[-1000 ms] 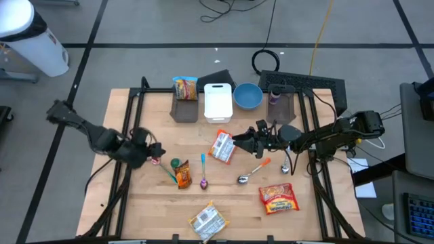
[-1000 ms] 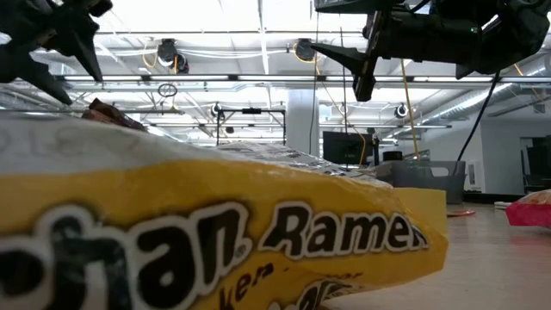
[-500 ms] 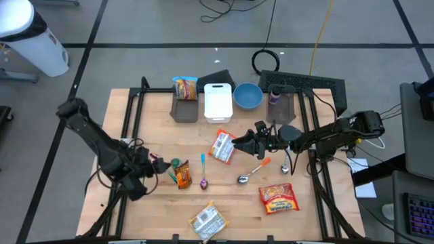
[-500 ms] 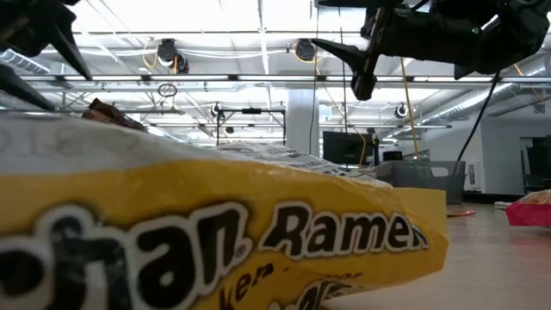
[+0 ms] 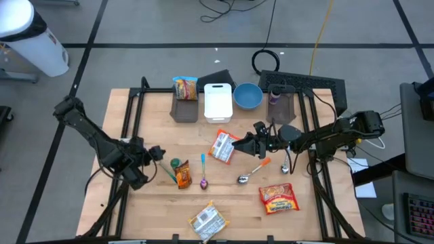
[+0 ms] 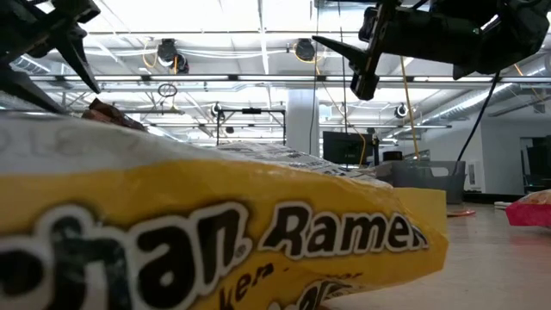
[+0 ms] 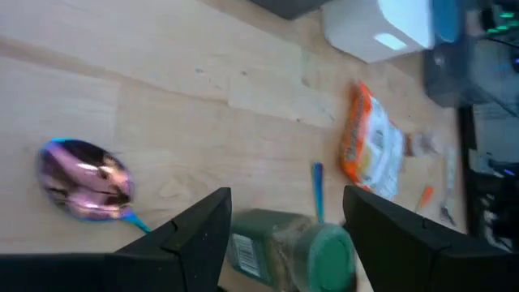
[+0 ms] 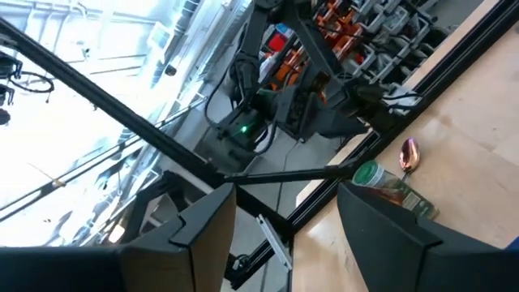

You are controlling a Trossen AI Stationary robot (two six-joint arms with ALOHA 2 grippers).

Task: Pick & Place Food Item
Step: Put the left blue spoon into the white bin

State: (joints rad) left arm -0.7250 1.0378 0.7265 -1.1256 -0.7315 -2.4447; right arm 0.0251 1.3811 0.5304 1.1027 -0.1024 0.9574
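At the left of the overhead frame, the left hand [image 5: 157,152] hangs with fingers spread wide, holding nothing, just left of a green-lidded jar [image 5: 175,164] on the wooden surface [image 5: 156,203]. Centre frame, an orange-and-white food packet [image 5: 222,146] lies flat. Just to its right, the right hand [image 5: 239,143] is spread open and empty.

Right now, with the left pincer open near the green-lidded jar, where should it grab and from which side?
Grip the green-lidded jar across its body just below the green lid. It stands upright, so the rounded sidewall is exposed. The left pincer is open and already lined up with it; come straight on along that line, probably keeping clear of the purple spoon beside it.
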